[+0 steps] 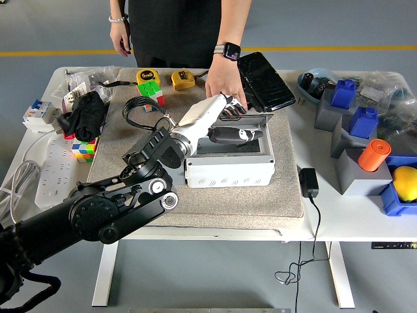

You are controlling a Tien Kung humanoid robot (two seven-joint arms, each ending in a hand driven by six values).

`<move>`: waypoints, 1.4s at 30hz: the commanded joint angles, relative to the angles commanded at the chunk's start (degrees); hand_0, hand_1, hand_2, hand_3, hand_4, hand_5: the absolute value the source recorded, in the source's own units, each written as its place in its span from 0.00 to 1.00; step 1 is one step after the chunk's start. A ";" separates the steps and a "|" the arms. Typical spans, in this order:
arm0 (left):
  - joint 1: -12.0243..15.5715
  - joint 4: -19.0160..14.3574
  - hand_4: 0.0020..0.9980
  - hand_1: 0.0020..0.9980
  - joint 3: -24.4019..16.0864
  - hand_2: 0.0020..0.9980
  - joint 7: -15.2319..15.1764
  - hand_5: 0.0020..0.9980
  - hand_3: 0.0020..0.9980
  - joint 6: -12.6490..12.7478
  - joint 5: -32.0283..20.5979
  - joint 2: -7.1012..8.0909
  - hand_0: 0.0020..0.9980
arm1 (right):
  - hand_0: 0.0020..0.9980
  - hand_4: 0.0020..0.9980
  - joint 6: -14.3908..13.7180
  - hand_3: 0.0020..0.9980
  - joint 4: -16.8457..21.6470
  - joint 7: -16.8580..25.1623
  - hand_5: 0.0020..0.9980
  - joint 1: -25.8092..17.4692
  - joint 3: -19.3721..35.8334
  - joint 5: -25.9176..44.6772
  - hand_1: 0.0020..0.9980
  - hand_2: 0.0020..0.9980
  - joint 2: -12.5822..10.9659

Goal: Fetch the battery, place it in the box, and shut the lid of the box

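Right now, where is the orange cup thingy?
In the head view the orange cup sits on the table's right side, tipped on top of a grey block, just left of the yellow ball in the blue bin.

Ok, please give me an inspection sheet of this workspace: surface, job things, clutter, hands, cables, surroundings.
Surface: white table, grey mat under the box.
Job's things: white box, lid up; battery not identifiable.
Clutter: tape measures, puzzle cubes, orange cylinder, blue bins.
Hands: left hand over the box opening; right not in view. Person's hand at the lid.
Cables: power strip, adapter.
Surroundings: grey floor, yellow line.
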 joint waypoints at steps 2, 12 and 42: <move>0.47 -0.71 1.00 0.55 0.33 0.57 -0.13 0.57 0.63 0.06 -0.45 0.12 0.51 | 0.61 0.98 0.03 0.57 -0.05 -0.01 0.52 0.00 0.01 0.02 0.63 0.65 0.05; 1.88 1.42 1.00 0.55 2.07 0.57 -1.45 0.57 0.63 0.74 -2.50 -0.31 0.50 | 0.61 0.98 -0.04 0.57 0.04 0.10 0.52 0.06 -0.01 -0.02 0.63 0.65 0.08; 21.34 1.21 0.98 0.58 -24.37 0.57 -37.89 0.56 0.59 0.89 -48.31 7.89 0.50 | 0.61 0.97 0.33 0.57 -1.38 0.01 0.52 0.38 -1.49 1.69 0.63 0.65 0.51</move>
